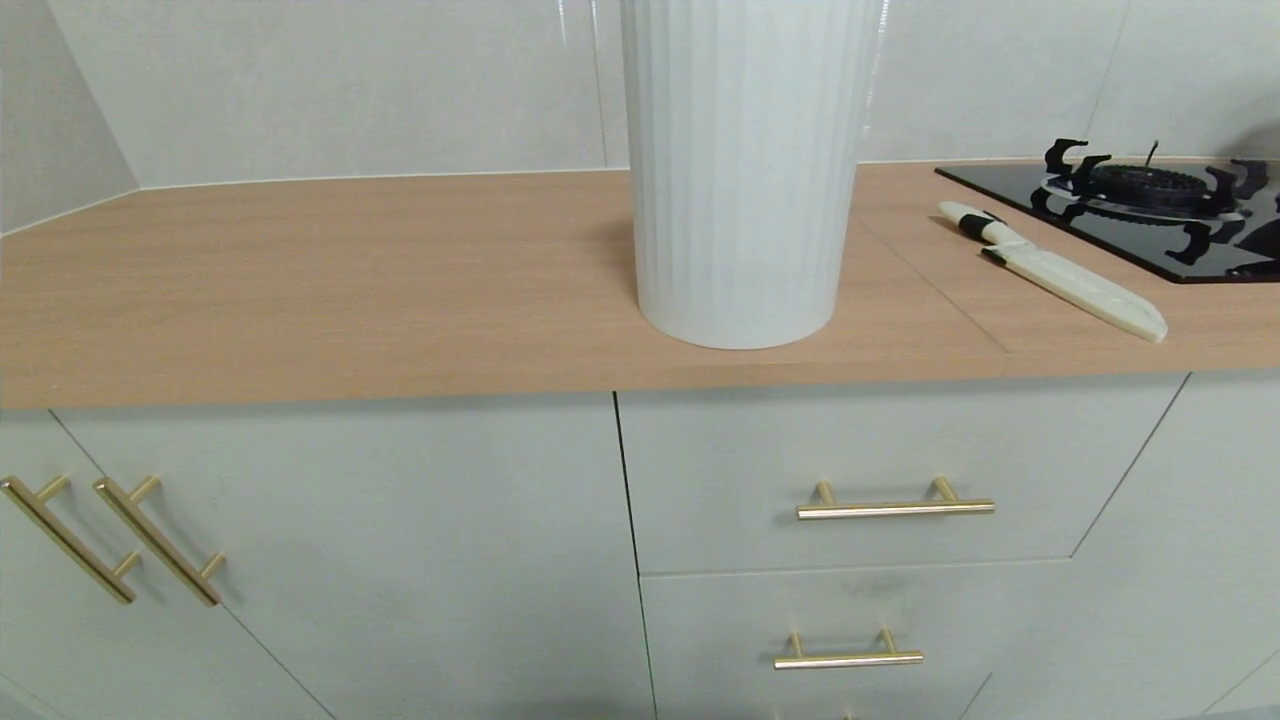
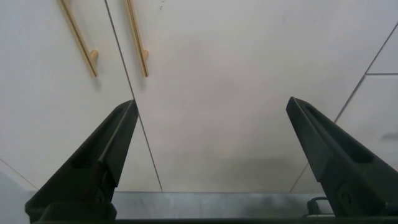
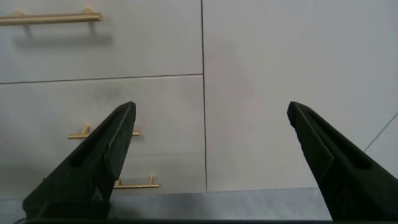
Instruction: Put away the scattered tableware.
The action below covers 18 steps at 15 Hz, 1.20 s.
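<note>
A cream-bladed knife (image 1: 1060, 272) with a white and black handle lies on the wooden countertop (image 1: 350, 280) at the right, beside the stove. A tall white ribbed container (image 1: 745, 170) stands upright near the counter's front edge, in the middle. My left gripper (image 2: 211, 109) is open and empty, low down, facing pale cabinet doors with gold handles (image 2: 81, 40). My right gripper (image 3: 211, 112) is open too, with nothing between its fingers, facing the drawer fronts (image 3: 99, 50).
A black gas hob (image 1: 1150, 205) sits at the counter's far right, behind the knife. Below the counter are cabinet doors with gold handles (image 1: 110, 540) at the left and drawers with gold bar handles (image 1: 895, 505) at the right. The counter's left half is bare wood.
</note>
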Tool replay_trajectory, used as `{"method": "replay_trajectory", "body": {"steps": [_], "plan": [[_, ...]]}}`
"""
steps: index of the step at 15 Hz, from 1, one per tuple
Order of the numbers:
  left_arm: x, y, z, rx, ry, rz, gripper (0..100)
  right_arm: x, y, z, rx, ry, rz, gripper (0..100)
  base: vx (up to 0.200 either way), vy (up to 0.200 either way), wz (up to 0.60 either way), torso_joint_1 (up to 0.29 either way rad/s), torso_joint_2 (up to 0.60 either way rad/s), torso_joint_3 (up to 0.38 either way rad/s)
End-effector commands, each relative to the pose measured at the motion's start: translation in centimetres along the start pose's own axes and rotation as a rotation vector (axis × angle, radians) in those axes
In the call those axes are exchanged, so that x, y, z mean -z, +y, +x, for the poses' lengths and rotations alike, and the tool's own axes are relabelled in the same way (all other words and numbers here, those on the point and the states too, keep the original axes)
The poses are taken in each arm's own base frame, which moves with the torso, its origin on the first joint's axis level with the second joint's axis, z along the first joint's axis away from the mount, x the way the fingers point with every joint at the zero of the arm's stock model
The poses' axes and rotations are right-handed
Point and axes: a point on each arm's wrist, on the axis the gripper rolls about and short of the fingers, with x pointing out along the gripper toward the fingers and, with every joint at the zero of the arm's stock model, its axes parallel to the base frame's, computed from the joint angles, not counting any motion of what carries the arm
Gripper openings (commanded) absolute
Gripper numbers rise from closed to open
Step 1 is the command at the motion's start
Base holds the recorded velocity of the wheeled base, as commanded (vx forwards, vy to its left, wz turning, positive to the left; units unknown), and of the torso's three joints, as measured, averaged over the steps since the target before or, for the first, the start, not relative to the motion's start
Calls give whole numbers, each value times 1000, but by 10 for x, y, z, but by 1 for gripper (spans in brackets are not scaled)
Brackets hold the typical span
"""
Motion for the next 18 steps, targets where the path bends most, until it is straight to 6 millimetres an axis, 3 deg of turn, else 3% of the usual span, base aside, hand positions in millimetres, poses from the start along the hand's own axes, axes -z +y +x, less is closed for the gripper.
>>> {"method": "replay_trajectory", "body": {"steps": [1,9,18], "plan": [[0,0,0,0,1,-1,100,0,0,0,0,1,-2,100,0,0,0,0,0,0],[0,0,0,0,1,-1,100,0,0,0,0,1,-2,100,0,0,0,6,-14,-12],[0,0,0,0,1,-1,100,0,0,0,0,1,-2,100,0,0,0,136,-399,-258]]}}
